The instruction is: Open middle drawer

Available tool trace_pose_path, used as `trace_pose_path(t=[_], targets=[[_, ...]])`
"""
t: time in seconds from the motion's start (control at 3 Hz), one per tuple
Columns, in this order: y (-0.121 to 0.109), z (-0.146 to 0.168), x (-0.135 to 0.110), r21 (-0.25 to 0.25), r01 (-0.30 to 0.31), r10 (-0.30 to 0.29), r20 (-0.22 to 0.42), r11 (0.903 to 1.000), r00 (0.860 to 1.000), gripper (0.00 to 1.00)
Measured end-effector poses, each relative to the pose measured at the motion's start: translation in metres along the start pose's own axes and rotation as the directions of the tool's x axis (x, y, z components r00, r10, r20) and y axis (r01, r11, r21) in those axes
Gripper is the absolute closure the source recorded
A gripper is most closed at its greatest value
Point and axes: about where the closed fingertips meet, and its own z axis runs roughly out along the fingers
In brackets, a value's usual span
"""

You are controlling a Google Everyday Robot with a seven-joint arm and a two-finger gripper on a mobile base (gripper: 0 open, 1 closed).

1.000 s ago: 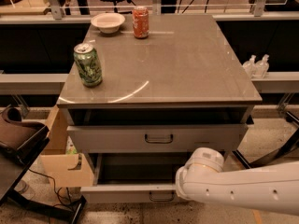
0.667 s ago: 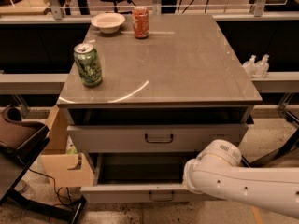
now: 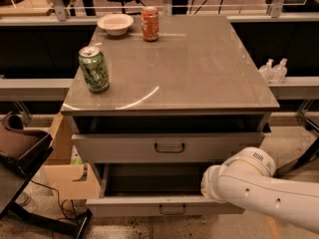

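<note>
The middle drawer (image 3: 149, 206) is the low-fronted grey drawer with a small dark loop handle (image 3: 172, 210). It stands pulled far out, and its dark inside shows. Above it, the taller-fronted top drawer (image 3: 124, 148) is pulled out a little. The lowest drawer is out of view. My white arm (image 3: 264, 193) comes in from the lower right. My gripper (image 3: 208, 183) is at its rounded end, over the right part of the open middle drawer and just behind its front. It is not on the handle.
On the grey cabinet top (image 3: 199, 68) stand a green can (image 3: 93, 68) at the front left, an orange can (image 3: 150, 23) and a white bowl (image 3: 115, 24) at the back. A cardboard box (image 3: 65, 171) and a dark chair (image 3: 20, 148) are at the left. Two small bottles (image 3: 273, 69) are at the right.
My arm has drawn back to the right and slightly up, away from the drawer's centre. The middle drawer stays pulled out.
</note>
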Motion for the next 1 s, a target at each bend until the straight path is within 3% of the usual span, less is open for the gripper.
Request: trace_pose_path(t=[0.67,1.0], targets=[[-0.013,0.042,-0.002,0.054,0.128,-0.129,0.027,0.9903,0.991,1.00],[-0.017,0.048,0.001,0.047,0.122,-0.122,0.018,0.9915,0.992,1.00]])
